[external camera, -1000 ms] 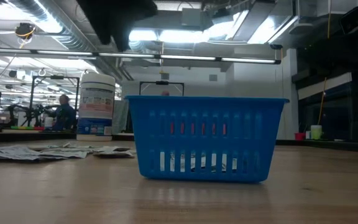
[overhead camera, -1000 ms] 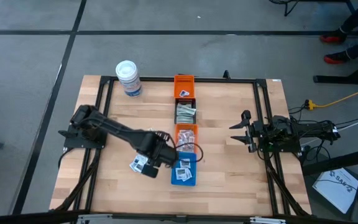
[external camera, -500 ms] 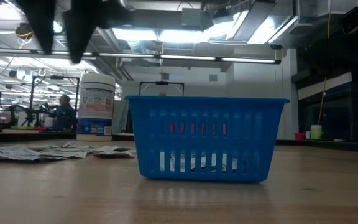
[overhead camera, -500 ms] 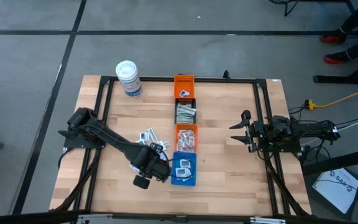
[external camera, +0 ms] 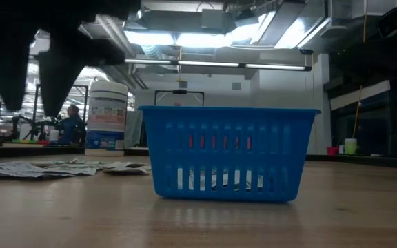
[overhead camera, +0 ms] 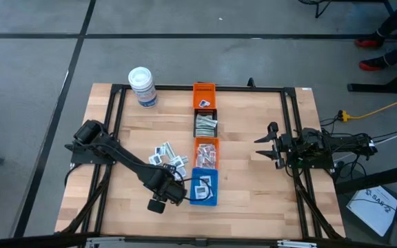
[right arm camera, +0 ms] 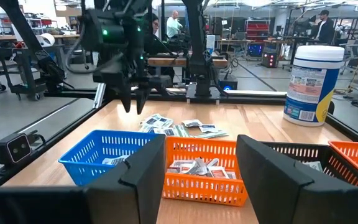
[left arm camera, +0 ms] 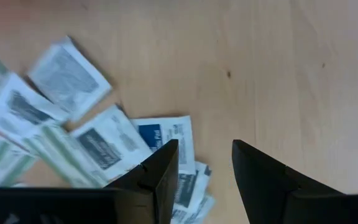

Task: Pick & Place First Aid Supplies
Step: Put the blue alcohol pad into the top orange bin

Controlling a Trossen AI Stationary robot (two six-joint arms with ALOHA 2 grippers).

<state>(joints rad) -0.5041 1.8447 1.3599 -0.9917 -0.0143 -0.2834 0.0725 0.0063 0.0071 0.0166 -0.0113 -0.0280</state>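
The first aid packets [overhead camera: 169, 156] lie in a loose pile on the wood left of the bin row; they are flat and white with dark print, mixed with pale green strips [left arm camera: 98, 146]. More packets lie in the blue bin [overhead camera: 212, 198] and the bins behind it. My left gripper [overhead camera: 165, 191] hangs open and empty, fingers pointing down, above bare table just on the near side of the pile and left of the blue bin [external camera: 229, 151]. In the left wrist view its left fingertip overlaps the nearest packets. My right gripper [overhead camera: 260, 146] waits open at the right side.
Four bins stand in a row down the table's middle: blue nearest, then orange [overhead camera: 207, 153], black [overhead camera: 205, 125] and orange [overhead camera: 204, 96]. A white tub with a blue label [overhead camera: 142, 86] stands at the far left corner. A black frame [overhead camera: 291, 124] rings the table.
My left gripper has moved toward the near edge and a little leftward, coming off the pile, which the arm covered before and which now shows. In the low view it has grown larger and sits lower. The right arm has kept still.
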